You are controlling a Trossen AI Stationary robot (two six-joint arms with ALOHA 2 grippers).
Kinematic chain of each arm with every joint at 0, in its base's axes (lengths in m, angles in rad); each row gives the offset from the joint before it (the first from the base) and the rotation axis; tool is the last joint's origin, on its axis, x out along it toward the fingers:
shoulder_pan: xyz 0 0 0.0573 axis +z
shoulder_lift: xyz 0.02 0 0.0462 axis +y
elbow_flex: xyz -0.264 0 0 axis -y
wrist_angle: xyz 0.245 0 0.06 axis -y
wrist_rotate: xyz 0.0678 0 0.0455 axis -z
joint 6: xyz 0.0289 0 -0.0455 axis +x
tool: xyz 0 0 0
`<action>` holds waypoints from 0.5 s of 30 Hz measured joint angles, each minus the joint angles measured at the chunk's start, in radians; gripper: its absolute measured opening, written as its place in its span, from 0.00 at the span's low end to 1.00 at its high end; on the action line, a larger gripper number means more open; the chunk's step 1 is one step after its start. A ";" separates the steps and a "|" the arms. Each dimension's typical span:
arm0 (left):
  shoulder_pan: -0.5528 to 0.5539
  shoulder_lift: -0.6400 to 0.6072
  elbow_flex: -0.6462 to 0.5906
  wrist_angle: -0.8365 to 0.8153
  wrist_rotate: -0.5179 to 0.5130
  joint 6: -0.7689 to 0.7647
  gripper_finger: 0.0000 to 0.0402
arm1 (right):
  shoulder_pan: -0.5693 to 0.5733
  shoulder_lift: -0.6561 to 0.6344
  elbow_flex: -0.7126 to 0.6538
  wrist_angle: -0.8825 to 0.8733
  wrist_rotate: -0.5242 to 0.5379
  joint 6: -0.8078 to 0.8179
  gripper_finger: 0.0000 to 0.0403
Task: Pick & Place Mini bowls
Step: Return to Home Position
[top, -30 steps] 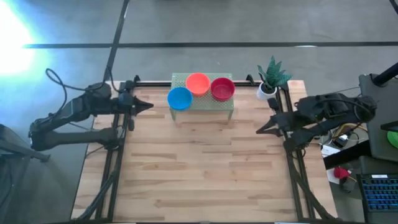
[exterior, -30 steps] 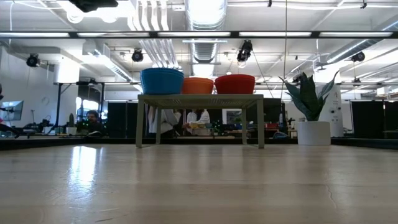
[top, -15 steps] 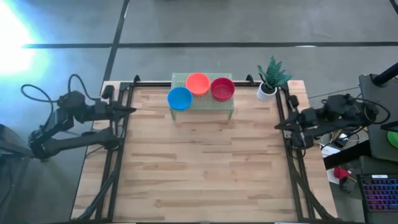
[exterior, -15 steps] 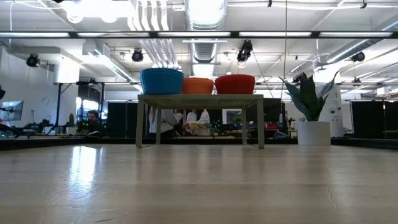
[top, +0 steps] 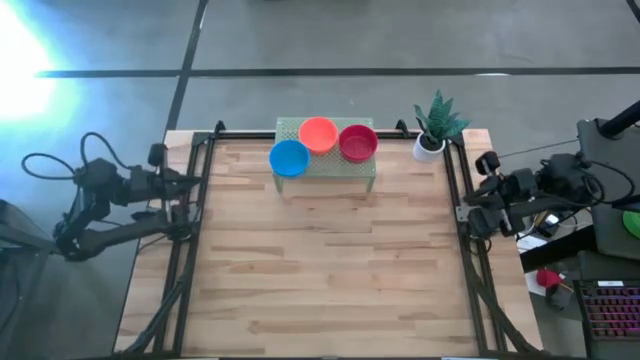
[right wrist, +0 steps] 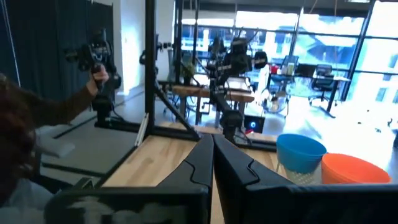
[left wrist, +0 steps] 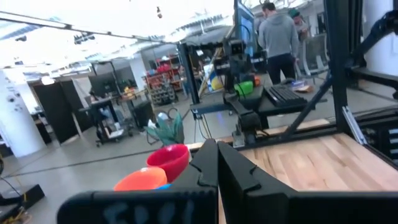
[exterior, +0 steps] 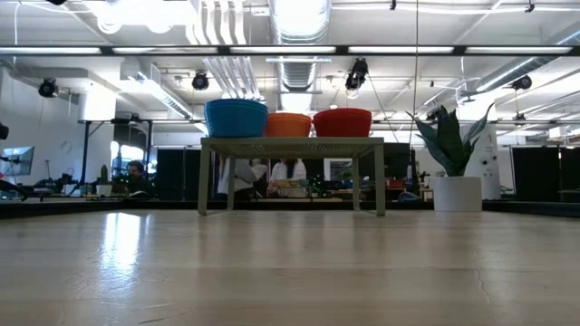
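Observation:
Three mini bowls stand upright by their bases on a low green mesh stand (top: 325,162) at the middle of the table's far edge: blue (top: 289,158), orange (top: 318,133) and red (top: 358,142). The low view shows them side by side: blue (exterior: 236,118), orange (exterior: 288,124), red (exterior: 343,121). My left gripper (top: 198,178) is shut and hovers over the table's left edge, pointing right. My right gripper (top: 464,208) is shut at the right edge, pointing left. Each is far from the bowls. The shut fingertips show in the wrist views (left wrist: 217,152) (right wrist: 211,144).
A small white pot with a green plant (top: 432,128) stands at the far right corner, right of the stand. Black frame rails (top: 185,250) (top: 470,270) run along both table sides. Bare wood (top: 320,270) stretches in front of the stand. People (left wrist: 277,34) and a raised hand (right wrist: 96,74) show beyond the table.
Both arms have drawn back from the table: the left gripper toward the left edge, the right gripper toward the right edge, each staying shut. The three bowls and the stand have kept still.

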 joint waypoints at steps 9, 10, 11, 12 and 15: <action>0.000 -0.096 -0.008 -0.003 -0.008 -0.019 0.00 | 0.000 -0.144 -0.033 -0.002 0.000 -0.005 0.02; 0.000 -0.108 -0.008 -0.003 -0.008 -0.022 0.00 | 0.000 -0.158 -0.033 0.000 0.000 -0.007 0.02; 0.000 -0.118 -0.008 -0.003 -0.011 -0.027 0.00 | 0.000 -0.173 -0.034 0.000 0.000 -0.008 0.02; 0.000 -0.126 -0.008 -0.002 -0.019 -0.034 0.00 | 0.000 -0.182 -0.036 -0.001 0.000 -0.008 0.02; 0.000 -0.147 -0.011 -0.012 -0.062 -0.053 0.00 | -0.001 -0.182 -0.036 -0.001 0.004 -0.013 0.02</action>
